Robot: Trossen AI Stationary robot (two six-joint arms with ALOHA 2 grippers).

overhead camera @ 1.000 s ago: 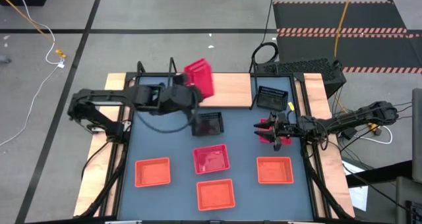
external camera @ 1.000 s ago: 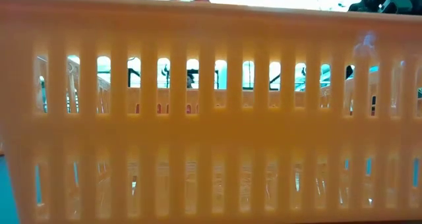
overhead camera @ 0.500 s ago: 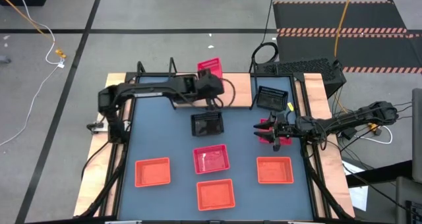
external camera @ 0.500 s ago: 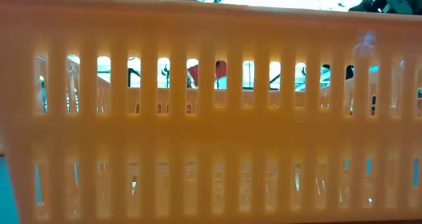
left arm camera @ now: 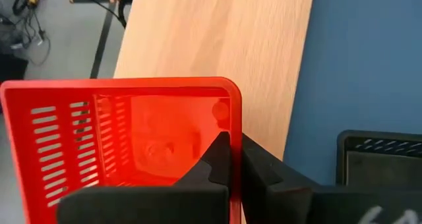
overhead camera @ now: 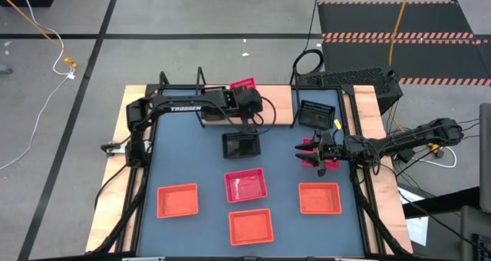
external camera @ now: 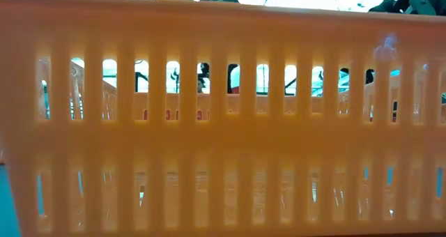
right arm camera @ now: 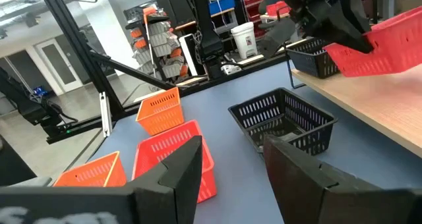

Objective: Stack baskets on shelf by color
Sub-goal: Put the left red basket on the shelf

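My left gripper (overhead camera: pixel 248 100) is shut on a pink-red basket (overhead camera: pixel 244 84) over the wooden shelf plank (overhead camera: pixel 278 106). The right wrist view shows this basket (right arm camera: pixel 386 43) tilted above the plank (right arm camera: pixel 376 112). My right gripper (overhead camera: pixel 301 150) is open at the table's right side, over another pink-red basket (overhead camera: pixel 311 155); whether it touches it, I cannot tell. A black basket (overhead camera: pixel 242 144) rests on the table by its bottom. Another black basket (overhead camera: pixel 317 113) stands at the far right. A third pink-red basket (overhead camera: pixel 245 186) and three orange ones lie nearer. My left gripper pinches the pink-red basket's side wall near a corner (left arm camera: pixel 232 122), one finger (left arm camera: pixel 217 159) inside the basket and one (left arm camera: pixel 258 166) outside. The fingers come slanting down from above. The basket is clear of the plank and tilted, its open side toward the wrist camera.
Orange baskets lie at the near left (overhead camera: pixel 177 200), near middle (overhead camera: pixel 251 226) and near right (overhead camera: pixel 318 198). One orange wall (external camera: pixel 223 132) fills the low view. A further black basket (right arm camera: pixel 316 56) shows at the plank's far end in the right wrist view. Black shelf posts (overhead camera: pixel 201 78) stand behind the plank.
My left gripper has gone toward the table's right and far edge and down toward the shelf plank, its arm stretching out along the far side. The pink-red basket, held high and tipped before, now sits lower over the plank. My right gripper has kept still.
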